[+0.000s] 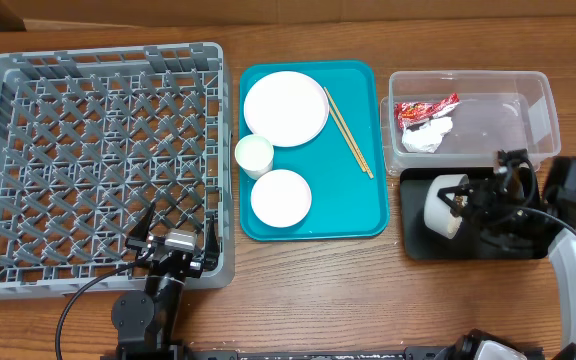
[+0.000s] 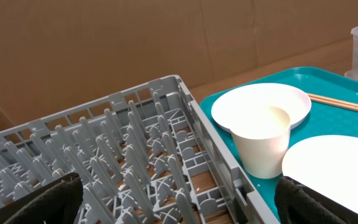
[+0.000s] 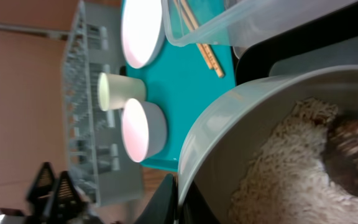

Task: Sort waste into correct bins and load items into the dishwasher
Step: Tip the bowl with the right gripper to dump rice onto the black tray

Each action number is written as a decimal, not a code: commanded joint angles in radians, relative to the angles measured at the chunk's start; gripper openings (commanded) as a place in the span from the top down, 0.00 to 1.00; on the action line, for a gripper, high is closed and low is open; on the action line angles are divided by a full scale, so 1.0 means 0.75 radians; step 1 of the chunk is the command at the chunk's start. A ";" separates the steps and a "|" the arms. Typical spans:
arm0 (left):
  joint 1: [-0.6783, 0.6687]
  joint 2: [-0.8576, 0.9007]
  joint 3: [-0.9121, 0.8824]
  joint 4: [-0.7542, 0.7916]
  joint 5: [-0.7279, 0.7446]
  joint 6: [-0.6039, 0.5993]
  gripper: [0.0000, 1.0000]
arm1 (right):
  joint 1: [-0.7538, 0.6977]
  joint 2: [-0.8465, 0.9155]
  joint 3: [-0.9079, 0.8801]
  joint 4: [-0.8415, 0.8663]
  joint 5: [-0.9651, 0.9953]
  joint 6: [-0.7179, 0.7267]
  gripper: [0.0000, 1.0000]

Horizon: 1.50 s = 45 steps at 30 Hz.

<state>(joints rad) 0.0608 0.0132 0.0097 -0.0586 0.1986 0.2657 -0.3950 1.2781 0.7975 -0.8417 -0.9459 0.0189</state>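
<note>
- Grey dish rack (image 1: 98,150) sits at the left of the tabletop (image 1: 318,290), with the left pincer (image 1: 179,224) spread wide at its near edge
- Teal tray (image 1: 353,200) carries a large plate (image 1: 285,109), cup (image 1: 254,155), small bowl (image 1: 281,198) and chopsticks (image 1: 348,130)
- Clear tub (image 1: 508,110) holds the snack wrapper (image 1: 426,108) and tissue (image 1: 428,136)
- Right pincer (image 1: 461,203) clamps a tipped white bowl (image 1: 442,203) over the black tray (image 1: 428,245)
</note>
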 commanded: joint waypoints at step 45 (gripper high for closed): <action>0.008 -0.012 -0.007 0.001 0.002 0.004 0.00 | -0.351 0.369 -0.113 -0.035 -0.833 -0.194 0.96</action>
<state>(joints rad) 0.0608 0.0132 0.0093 -0.0586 0.1986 0.2657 -0.6544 1.5547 0.7177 -0.8619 -1.5311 -0.1261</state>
